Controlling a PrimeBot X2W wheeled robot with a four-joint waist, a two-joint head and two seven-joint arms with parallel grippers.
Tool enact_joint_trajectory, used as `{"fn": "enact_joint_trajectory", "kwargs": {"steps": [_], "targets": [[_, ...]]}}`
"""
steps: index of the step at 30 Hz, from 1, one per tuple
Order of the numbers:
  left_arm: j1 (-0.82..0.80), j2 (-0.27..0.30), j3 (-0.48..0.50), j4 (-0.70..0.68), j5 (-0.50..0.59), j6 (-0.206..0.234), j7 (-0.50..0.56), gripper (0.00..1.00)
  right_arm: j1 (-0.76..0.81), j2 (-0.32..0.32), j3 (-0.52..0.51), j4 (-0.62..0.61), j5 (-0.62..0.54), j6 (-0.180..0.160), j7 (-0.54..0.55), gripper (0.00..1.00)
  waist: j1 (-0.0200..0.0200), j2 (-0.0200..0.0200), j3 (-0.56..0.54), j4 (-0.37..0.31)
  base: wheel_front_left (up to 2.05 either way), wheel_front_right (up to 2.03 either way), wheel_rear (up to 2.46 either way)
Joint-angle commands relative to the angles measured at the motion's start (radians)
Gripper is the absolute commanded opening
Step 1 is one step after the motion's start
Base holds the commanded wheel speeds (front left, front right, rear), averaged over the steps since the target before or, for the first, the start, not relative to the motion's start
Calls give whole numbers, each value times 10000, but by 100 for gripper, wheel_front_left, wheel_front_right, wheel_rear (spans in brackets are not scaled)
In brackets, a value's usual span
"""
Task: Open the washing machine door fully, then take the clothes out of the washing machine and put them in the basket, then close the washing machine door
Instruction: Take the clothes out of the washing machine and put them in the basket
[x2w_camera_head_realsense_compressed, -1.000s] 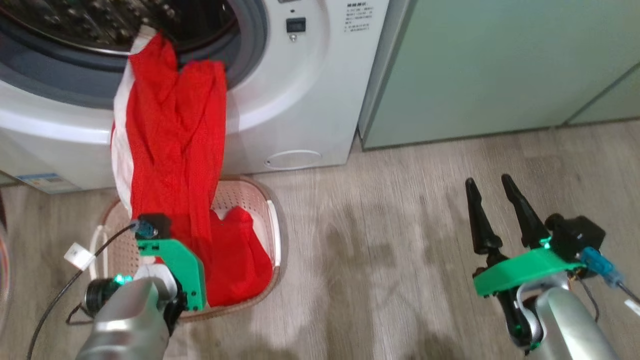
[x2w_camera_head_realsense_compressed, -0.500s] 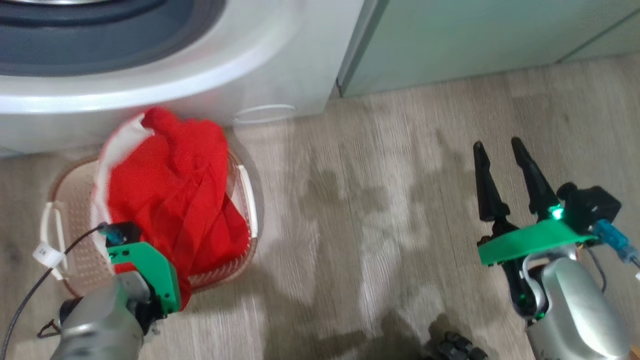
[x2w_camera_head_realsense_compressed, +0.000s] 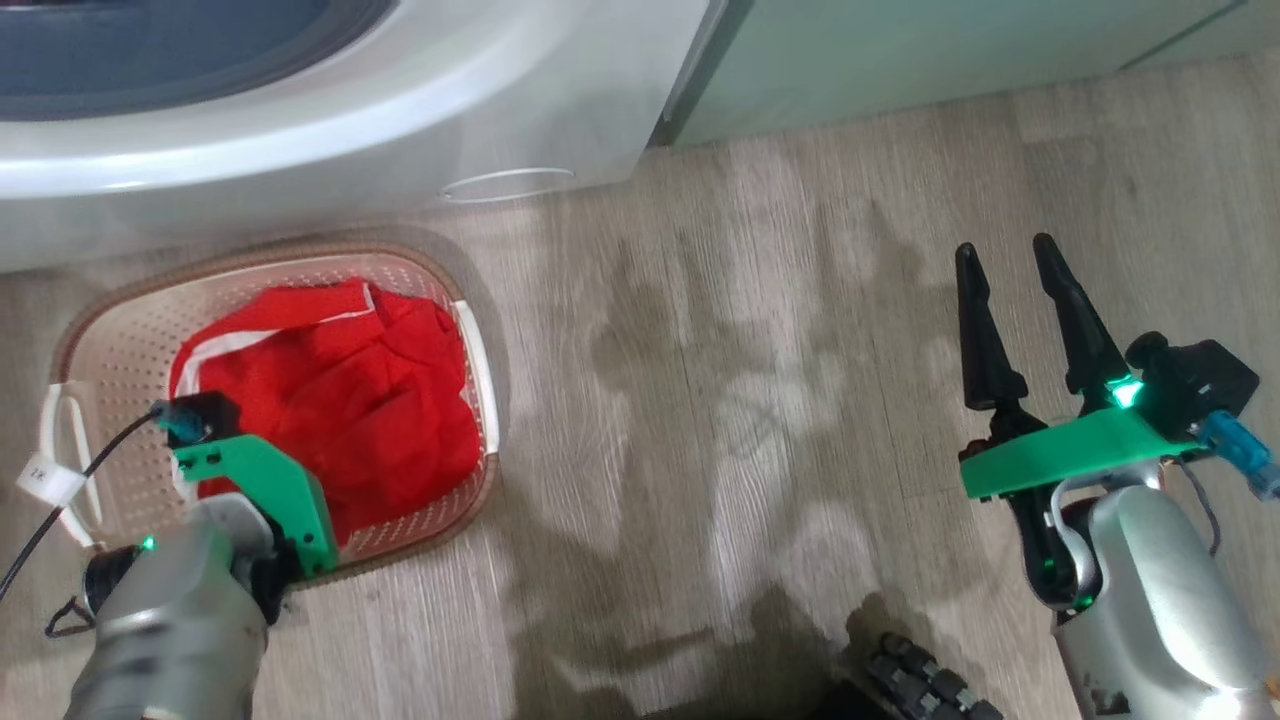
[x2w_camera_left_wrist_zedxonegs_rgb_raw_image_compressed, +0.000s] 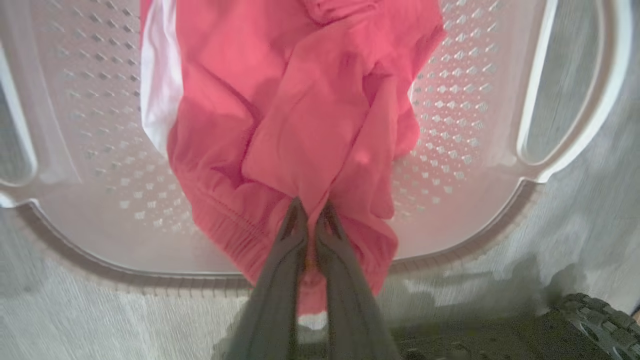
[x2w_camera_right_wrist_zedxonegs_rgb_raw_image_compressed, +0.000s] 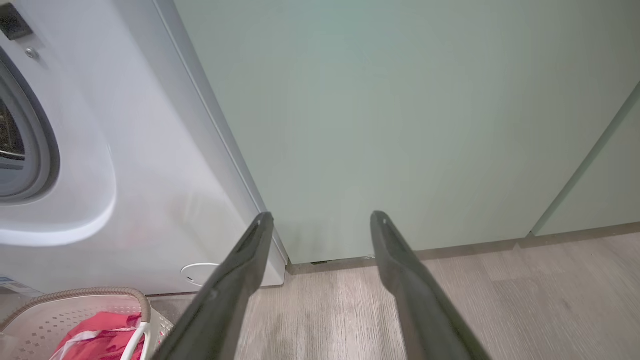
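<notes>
The red clothes with white trim lie bunched inside the cream basket, on the floor in front of the white washing machine. In the left wrist view my left gripper is shut on a fold of the red clothes just above the basket's near rim. In the head view its green mount hides its fingers. My right gripper hangs open over bare floor at the right, holding nothing, its fingers pointing at the cabinet. The washing machine door is out of view.
Pale green cabinets stand right of the machine. Wood floor stretches between the basket and my right arm. My dark wheeled base shows at the bottom edge. The grey drum seal is at the top left.
The head camera has tilted down. The red clothes that hung from the drum opening have come out and dropped into the basket with my left gripper. The right arm has kept its pose.
</notes>
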Motion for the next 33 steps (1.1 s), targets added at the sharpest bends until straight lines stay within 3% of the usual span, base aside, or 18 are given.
{"fn": "enact_joint_trajectory", "kwargs": {"steps": [1,2,3,4,5,12,15,23,33], "targets": [[81,355,241,-85,-19,69,-373,3,111,-69,135,-237,-57,-7,-61,100,-1,0,-211,59,0,0,0],[106,356,248,-85,-31,96,-539,19,138,-67,149,-221,-57,-7,-61,100,-1,0,-314,78,0,0,0],[126,364,247,-85,-34,122,-704,62,165,-67,165,-203,-55,-7,-61,100,-1,0,-422,97,0,0,0],[155,368,228,-85,-22,137,-851,97,196,-68,180,-180,-52,-7,-61,100,-1,0,-538,121,0,0,0],[181,375,212,-85,-10,153,-1030,100,231,-69,192,-159,-48,-7,-61,100,-1,0,-668,149,0,0,0],[282,486,-70,-304,278,-108,-3897,100,540,-59,218,-60,23,-7,-61,100,-1,0,-1749,415,0,0,0],[357,533,-37,-517,228,-303,-4599,100,693,-35,237,-34,43,-7,-61,100,-1,0,-2276,520,0,0,0],[1285,879,784,-3266,350,-508,-4765,100,1120,13,244,25,72,-7,-61,100,-1,0,-3480,751,0,0,0],[3474,533,2357,-6704,1239,-586,-4768,100,1921,105,108,-29,-3,-7,-61,100,-1,0,-4836,943,0,0,0]]}}
